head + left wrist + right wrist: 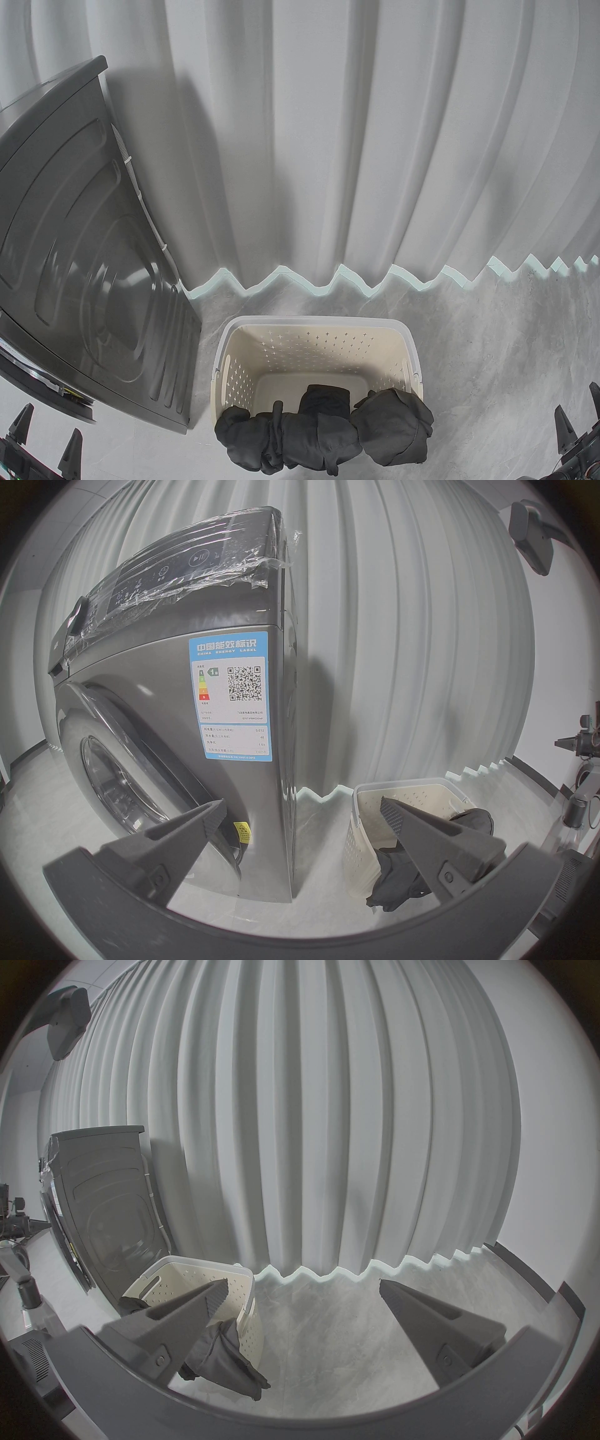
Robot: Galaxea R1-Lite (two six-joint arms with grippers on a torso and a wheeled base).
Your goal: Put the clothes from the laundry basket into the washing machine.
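On the floor at left: grey front-load washing machine point(81, 250), side panel facing the cream laundry basket point(312, 320) just beside it, white curtain point(375, 125) behind both. Dark clothes point(325, 434) bunched in the basket, draped over its near rim, part hanging outside. Left gripper point(49, 431) low near the washer, jaws spread, empty. Right gripper point(578, 406) right of the basket, same: spread, empty.

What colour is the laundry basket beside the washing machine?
The laundry basket is cream with a paler rim, clearest in the head view.
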